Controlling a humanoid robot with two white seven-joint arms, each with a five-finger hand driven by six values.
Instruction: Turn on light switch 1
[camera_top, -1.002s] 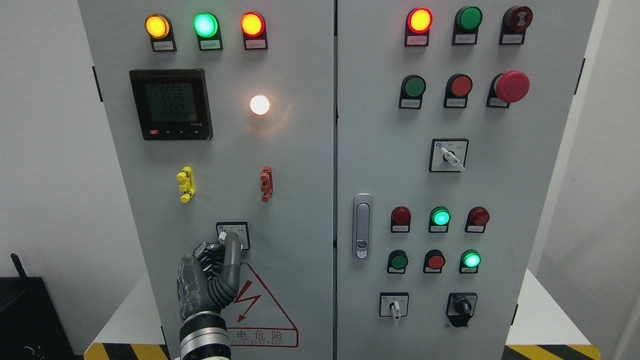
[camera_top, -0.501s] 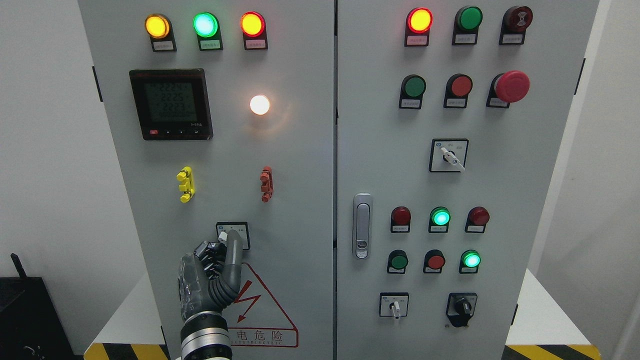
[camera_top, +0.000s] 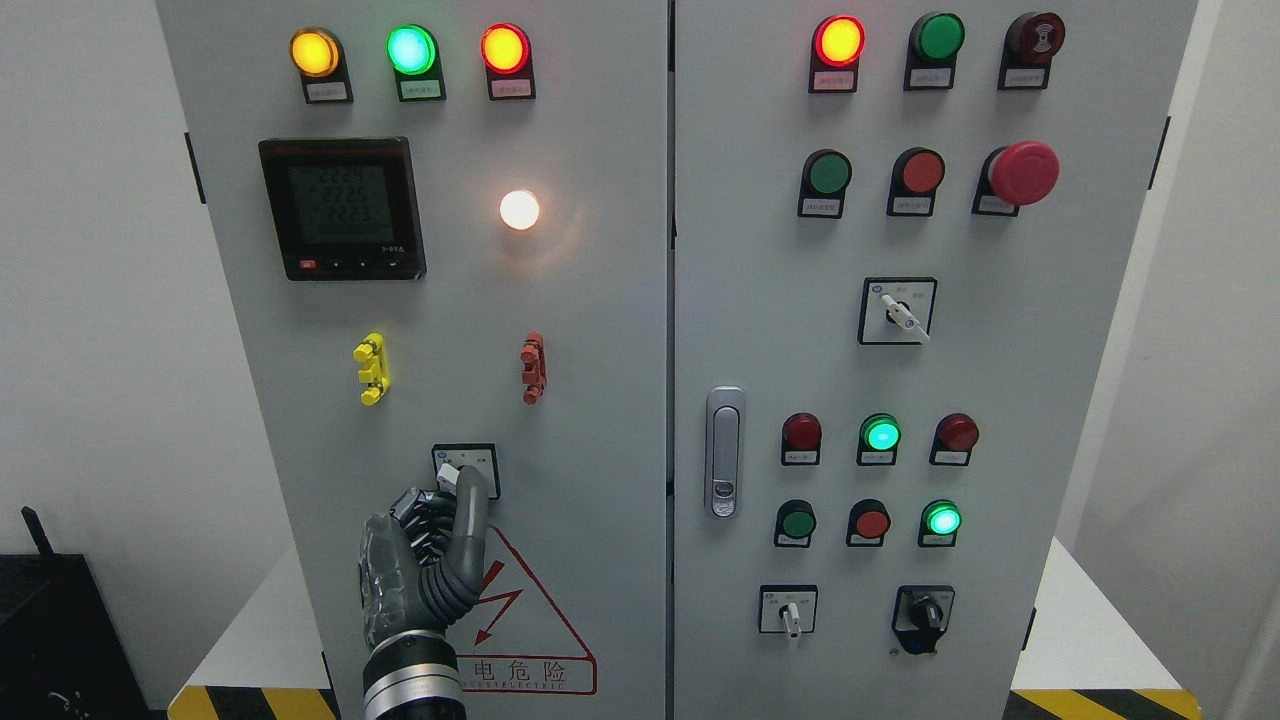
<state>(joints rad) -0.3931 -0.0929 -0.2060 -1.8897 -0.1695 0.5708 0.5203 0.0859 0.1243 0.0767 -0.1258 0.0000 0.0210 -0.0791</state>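
Left hand (camera_top: 425, 560) at rotary switch (camera_top: 465, 470) — thumb touching its knob.

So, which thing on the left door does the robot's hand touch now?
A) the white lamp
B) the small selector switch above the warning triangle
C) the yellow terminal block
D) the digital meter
B: the left hand reaches up with a finger against the small selector switch, just above the red warning triangle; it is well below the other three things.
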